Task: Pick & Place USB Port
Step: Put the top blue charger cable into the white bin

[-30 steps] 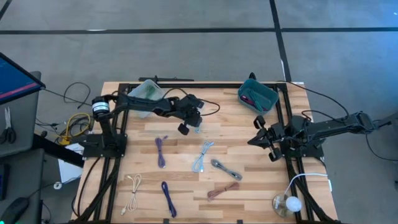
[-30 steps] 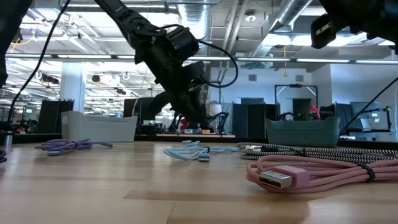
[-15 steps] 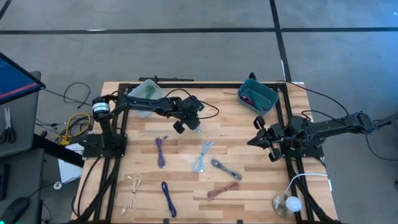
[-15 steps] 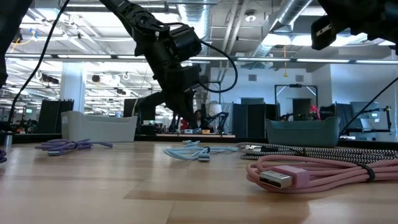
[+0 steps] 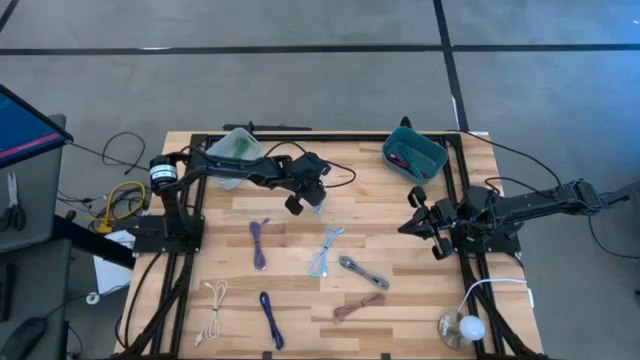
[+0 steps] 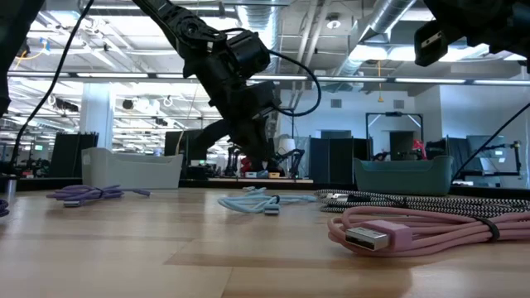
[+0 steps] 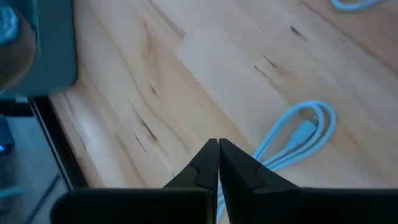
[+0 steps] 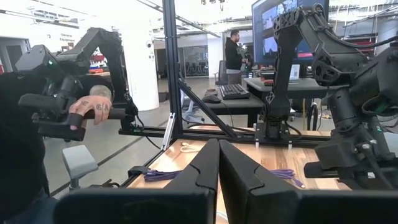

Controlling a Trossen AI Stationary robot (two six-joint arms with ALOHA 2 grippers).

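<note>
My left gripper (image 5: 297,205) is shut and hangs a little above the far middle of the table; it also shows in the low view (image 6: 263,159). In the left wrist view a light blue USB cable (image 7: 298,134) lies looped close by the shut fingers and runs under them. Another light blue cable (image 5: 325,250) lies on the table nearer the front. A teal bin (image 5: 412,155) stands at the far right and a clear bin (image 5: 238,150) at the far left. My right gripper (image 5: 420,222) is shut and waits at the table's right side. My left gripper is shut with its fingertips (image 7: 208,152) together over the light blue cable's straight part (image 7: 258,163). I cannot tell whether it touches the cable.
Loose cables lie on the table: purple (image 5: 259,243), dark blue (image 5: 271,318), cream (image 5: 213,305), grey braided (image 5: 362,272) and pink (image 5: 360,305). A white lamp (image 5: 458,328) sits at the near right corner. A person's hand (image 8: 90,109) shows beyond the table.
My left gripper has swung a little toward the table's far left and then back toward the right, ending about where it started. The cables on the table have stayed in place.
</note>
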